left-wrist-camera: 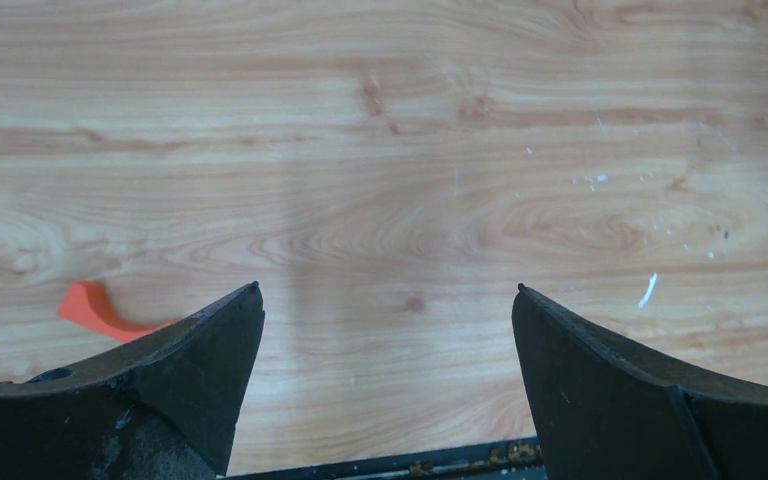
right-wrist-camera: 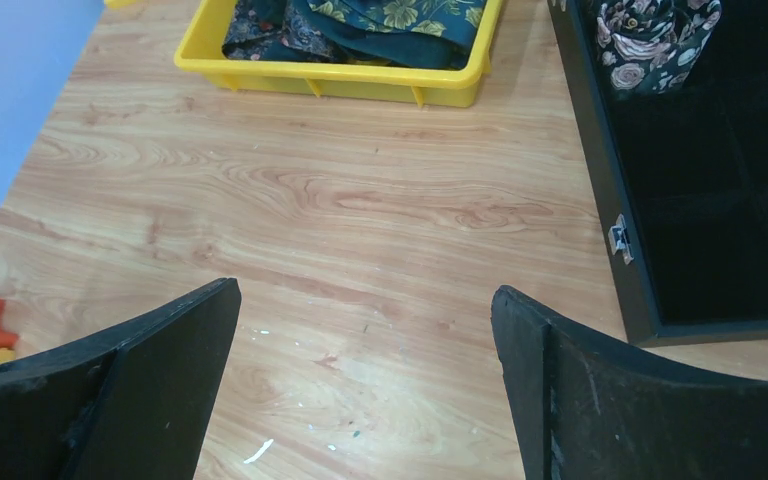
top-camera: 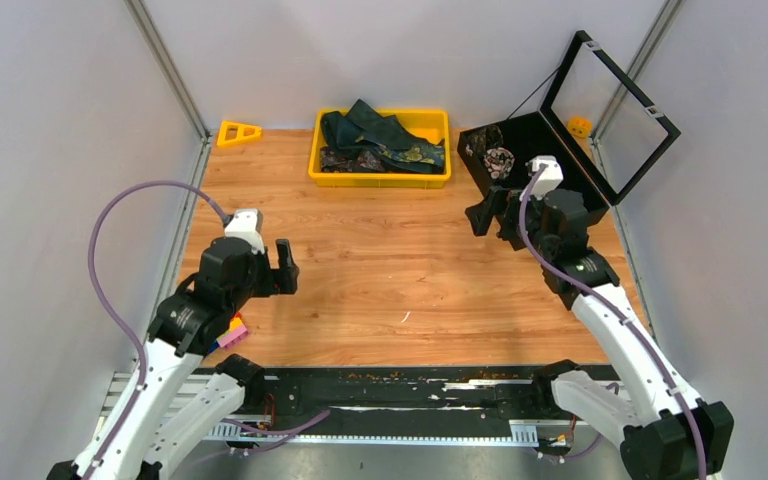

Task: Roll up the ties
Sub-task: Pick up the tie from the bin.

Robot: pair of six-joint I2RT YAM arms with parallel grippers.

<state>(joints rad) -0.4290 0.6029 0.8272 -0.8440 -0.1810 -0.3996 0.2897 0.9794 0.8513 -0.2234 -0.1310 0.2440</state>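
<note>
Ties (top-camera: 380, 140) lie in the tray (top-camera: 380, 181) at the far edge of the table (top-camera: 390, 280). The case (top-camera: 538, 135) sits right of it, with a rolled tie (top-camera: 500, 160) inside.

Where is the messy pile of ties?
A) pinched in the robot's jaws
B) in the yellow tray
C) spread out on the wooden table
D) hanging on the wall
B: the ties lie heaped together inside the yellow tray at the far side of the table.
</note>
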